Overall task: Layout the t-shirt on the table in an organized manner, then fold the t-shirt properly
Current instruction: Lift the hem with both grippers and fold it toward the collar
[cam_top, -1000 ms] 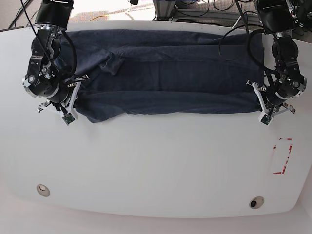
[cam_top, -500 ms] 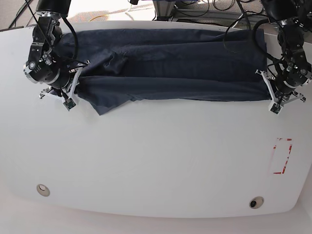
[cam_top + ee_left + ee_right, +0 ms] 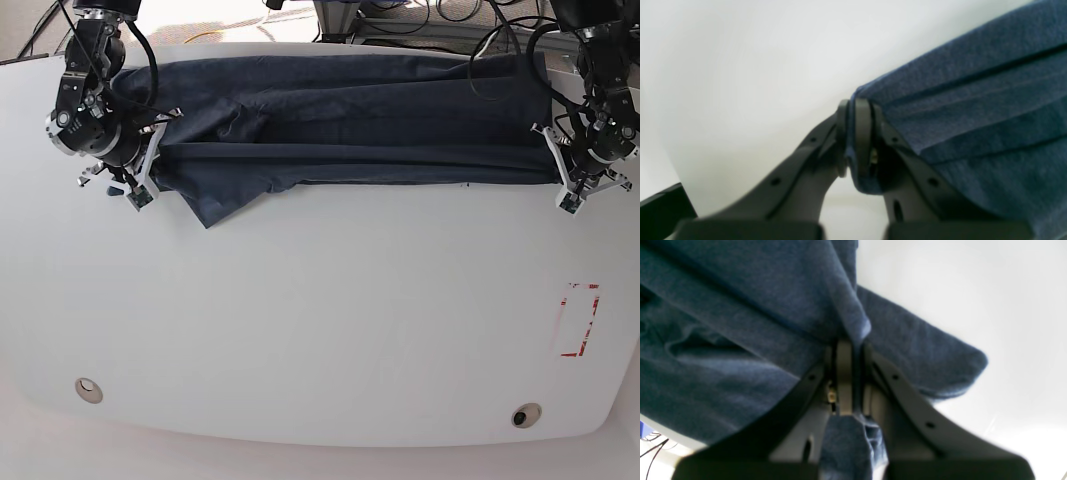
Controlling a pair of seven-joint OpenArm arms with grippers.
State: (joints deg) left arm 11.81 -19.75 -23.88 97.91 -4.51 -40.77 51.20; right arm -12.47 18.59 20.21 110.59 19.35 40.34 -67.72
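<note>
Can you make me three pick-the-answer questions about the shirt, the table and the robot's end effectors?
1. Where on the table does the t-shirt lie?
A. along the far edge
B. on the red rectangle
C. over the round holes

2. What colour is the t-shirt?
A. red
B. dark blue
C. white

3. What are the left end effector and the right end effector doing?
A. both open, empty
B. both shut on cloth
C. one open, one shut

Answers:
1. A, since the near side, with the red rectangle, is bare.
2. B, since every view shows navy cloth.
3. B, since each wrist view shows cloth pinched between closed fingers.
</note>
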